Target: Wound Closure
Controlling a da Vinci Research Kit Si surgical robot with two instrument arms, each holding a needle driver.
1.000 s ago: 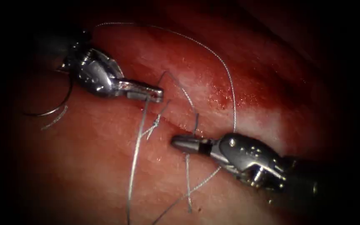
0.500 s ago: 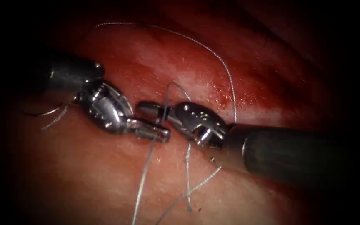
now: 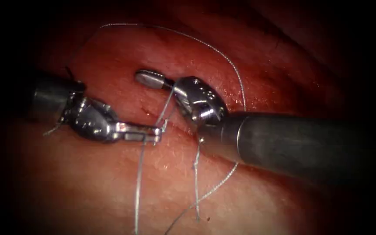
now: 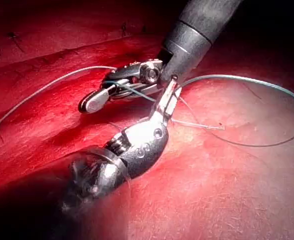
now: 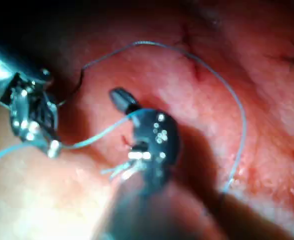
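Note:
My left tool reaches in from the left, jaws shut on the thread, which runs down the tissue from the jaws. My right tool lies across the cut, tip pointing left, jaws shut. A strand from the left jaws drapes over its neck. In the left wrist view the left jaws pinch the thread beside the right tool. The right wrist view shows the right jaws with thread crossing them. Neither tool holds the needle; a thin sliver shows behind the left wrist.
A long loop of thread arcs over the tissue right of the cut and passes behind the right shaft. Loose thread ends cross below the shaft. Red fluid wets the tissue by the right tool.
The right tool has swung up and left across the cut, and the left tool's strand now wraps its jaws. The left tool dropped and drew back left, covering the needle.

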